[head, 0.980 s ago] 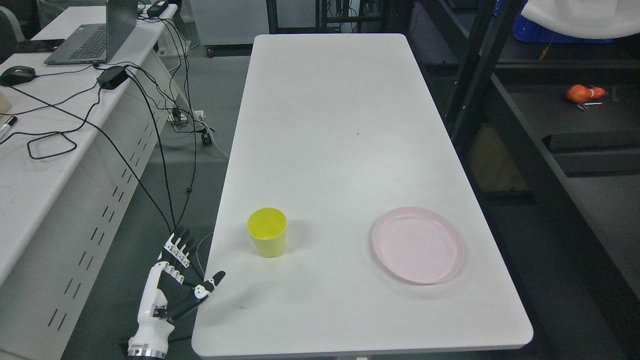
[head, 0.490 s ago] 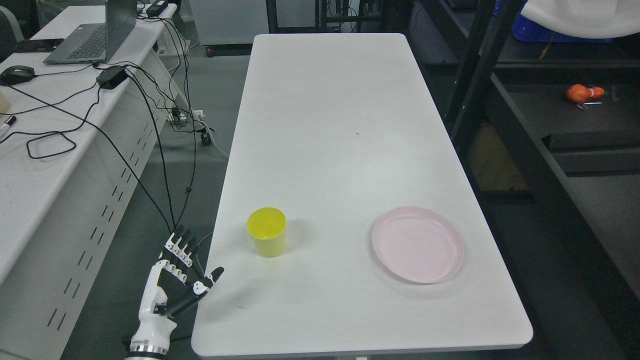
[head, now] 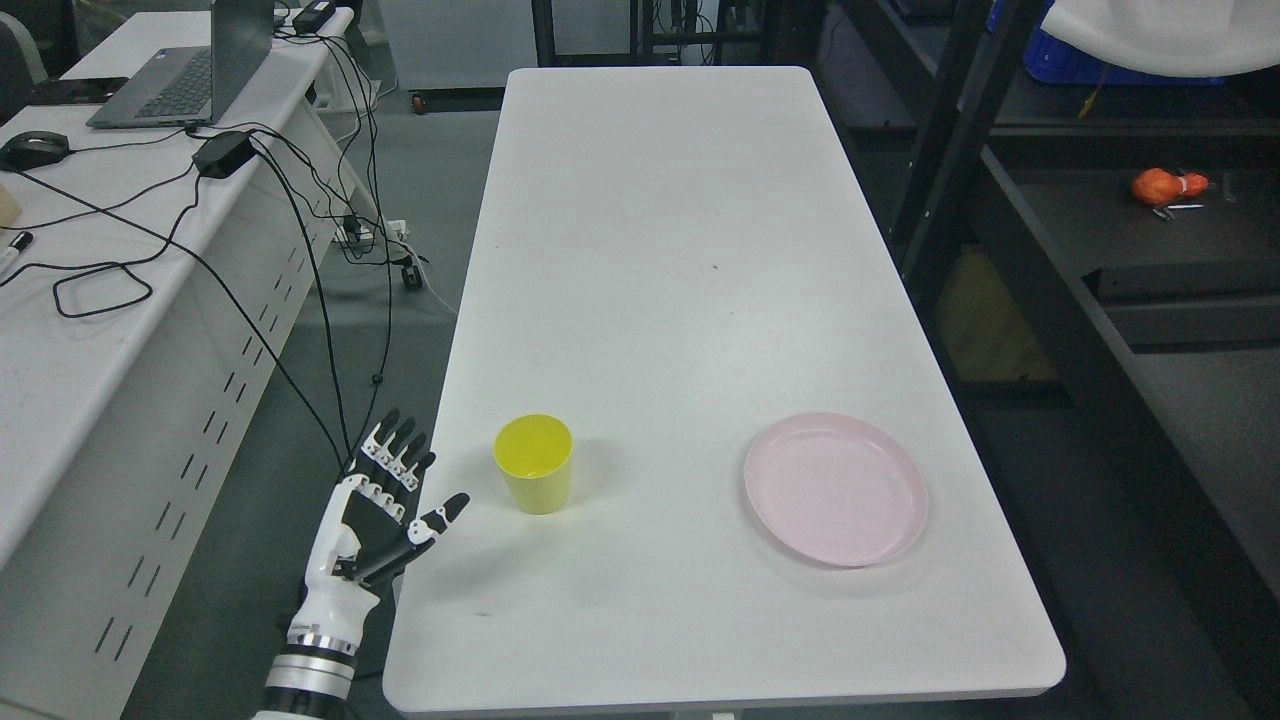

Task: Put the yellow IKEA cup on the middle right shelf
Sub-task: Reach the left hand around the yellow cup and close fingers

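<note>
Cup point(head: 535, 464) of yellow plastic stands upright on the white worktop point(head: 680, 250), near its left edge and toward the near end, mouth open to the camera and nothing inside that shows. The left hand point(head: 385, 505) hangs just off that left edge, beside the near left corner region, with its fingers point(head: 400, 455) straight and spread wide and the thumb reaching out over the worktop's edge toward the cup; it holds nothing and is apart from the cup. A pink plate point(head: 836, 489) lies flat near the right edge of the worktop, level with the cup and well apart from it. Beyond the right edge stands a dark shelf unit point(head: 1080, 250), and on one of its boards lies a small orange object point(head: 1165, 186). To the left, a second white desk point(head: 90, 330) carries a laptop point(head: 185, 70) and black cables point(head: 250, 200).
</note>
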{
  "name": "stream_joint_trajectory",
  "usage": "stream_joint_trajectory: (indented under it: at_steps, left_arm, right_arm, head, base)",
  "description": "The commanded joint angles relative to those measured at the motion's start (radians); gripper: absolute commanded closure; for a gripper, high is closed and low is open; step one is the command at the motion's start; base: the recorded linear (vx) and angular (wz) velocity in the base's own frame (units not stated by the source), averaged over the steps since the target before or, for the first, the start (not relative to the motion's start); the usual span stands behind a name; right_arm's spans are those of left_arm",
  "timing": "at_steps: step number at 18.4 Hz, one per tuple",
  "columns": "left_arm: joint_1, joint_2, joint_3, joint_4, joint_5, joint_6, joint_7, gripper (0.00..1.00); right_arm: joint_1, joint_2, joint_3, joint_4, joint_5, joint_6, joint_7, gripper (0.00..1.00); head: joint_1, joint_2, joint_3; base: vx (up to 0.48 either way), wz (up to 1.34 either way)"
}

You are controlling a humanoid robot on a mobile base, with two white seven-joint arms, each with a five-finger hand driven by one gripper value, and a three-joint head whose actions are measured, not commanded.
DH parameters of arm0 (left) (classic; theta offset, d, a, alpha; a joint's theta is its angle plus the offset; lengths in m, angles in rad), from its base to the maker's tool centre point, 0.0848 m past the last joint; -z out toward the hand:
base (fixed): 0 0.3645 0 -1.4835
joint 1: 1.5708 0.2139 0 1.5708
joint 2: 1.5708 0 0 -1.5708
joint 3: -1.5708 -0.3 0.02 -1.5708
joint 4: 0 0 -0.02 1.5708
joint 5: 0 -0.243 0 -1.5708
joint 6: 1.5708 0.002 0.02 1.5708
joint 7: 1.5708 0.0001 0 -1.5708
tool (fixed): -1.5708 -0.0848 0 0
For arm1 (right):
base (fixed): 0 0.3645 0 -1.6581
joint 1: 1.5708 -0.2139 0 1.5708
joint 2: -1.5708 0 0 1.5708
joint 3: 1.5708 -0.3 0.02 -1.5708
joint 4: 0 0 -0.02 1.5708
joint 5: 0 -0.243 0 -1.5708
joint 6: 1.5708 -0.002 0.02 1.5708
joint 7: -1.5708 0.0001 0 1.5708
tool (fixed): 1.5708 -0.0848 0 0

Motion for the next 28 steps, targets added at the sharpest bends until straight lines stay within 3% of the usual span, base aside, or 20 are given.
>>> stream_joint_trajectory:
  at_steps: [1,16,28]
  left_arm:
    - [-0.116,0.018,0.012,0.196,0.004,0.012,-0.009,0.04]
    - [-0.151,0.03,-0.148,0.217,-0.06,0.022,-0.133,0.02]
    - [-0.239,0.024,-0.195,0.342,-0.256,0.034,-0.134,0.03]
  right_arm:
    - [0.014,-0.017,0.017,0.0,-0.025,0.001,-0.003,0.01]
    - [0.014,-0.017,0.017,0.0,-0.025,0.001,-0.003,0.01]
    - [0.014,-0.017,0.017,0.0,-0.025,0.001,-0.003,0.01]
  head:
    - [0.0,0.0,0.0]
    - [0.0,0.0,0.0]
    - [0.0,0.0,0.0]
  base:
    - [0.0,0.0]
    - [0.0,0.0]
    - [0.0,0.0]
